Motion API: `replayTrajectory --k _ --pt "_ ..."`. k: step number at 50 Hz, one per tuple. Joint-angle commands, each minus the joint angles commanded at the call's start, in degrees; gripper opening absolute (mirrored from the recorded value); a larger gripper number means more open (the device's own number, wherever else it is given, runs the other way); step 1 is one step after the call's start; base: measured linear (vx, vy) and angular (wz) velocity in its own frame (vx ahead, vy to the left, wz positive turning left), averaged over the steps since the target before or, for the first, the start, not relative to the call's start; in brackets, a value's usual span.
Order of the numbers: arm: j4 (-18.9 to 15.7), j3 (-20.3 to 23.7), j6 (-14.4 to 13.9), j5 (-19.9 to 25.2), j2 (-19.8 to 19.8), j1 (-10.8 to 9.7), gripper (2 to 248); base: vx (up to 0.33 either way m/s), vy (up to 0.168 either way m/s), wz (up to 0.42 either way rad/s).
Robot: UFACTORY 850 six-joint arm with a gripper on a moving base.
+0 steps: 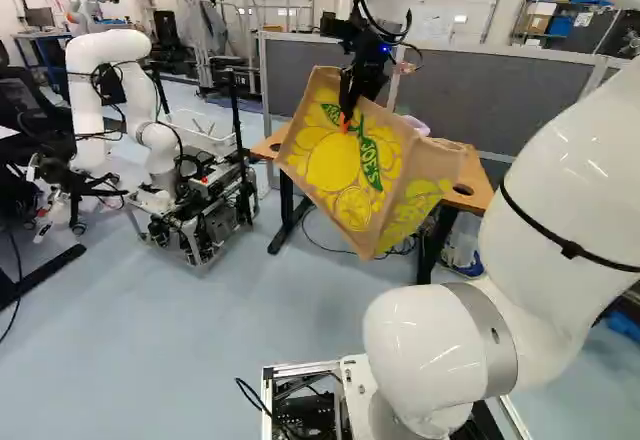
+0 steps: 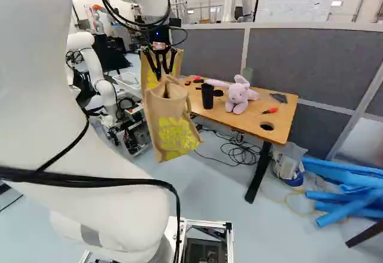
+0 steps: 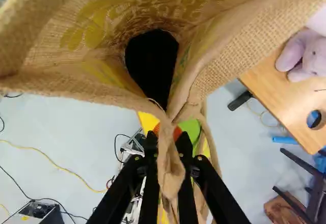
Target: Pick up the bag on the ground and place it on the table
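Note:
In the left base view my gripper (image 1: 350, 120) is high up at the brown burlap bag (image 1: 330, 170) with its yellow print. The bag hangs tilted off the floor, in front of part of the wooden table (image 1: 473, 175). The right base view has the gripper (image 2: 160, 75) at the bag (image 2: 170, 122), left of the table (image 2: 280, 132). Seen from the wrist, the gripper (image 3: 170, 137) is shut on a fold of the bag's cloth (image 3: 244, 35), pinched from both sides. The bag's mouth gapes ahead of the fingers; its inside bottom is dark.
On the table are a pink plush toy (image 2: 239, 95), a black cup (image 2: 207, 95) and small tools. Grey partitions (image 2: 317, 60) stand behind it. Blue tubes (image 2: 353, 191) and a plastic bag (image 2: 290, 161) lie near its right end. Another robot (image 1: 160, 150) stands at the left.

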Motion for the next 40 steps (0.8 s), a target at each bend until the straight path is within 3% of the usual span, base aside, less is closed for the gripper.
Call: replayTrajectory --k 18,40 --pt "0.0 0.0 0.0 0.0 0.0 0.0 35 0.319 0.118 -0.028" --pt "0.0 0.0 0.0 0.0 0.0 0.0 35 0.274 0.013 -0.008"
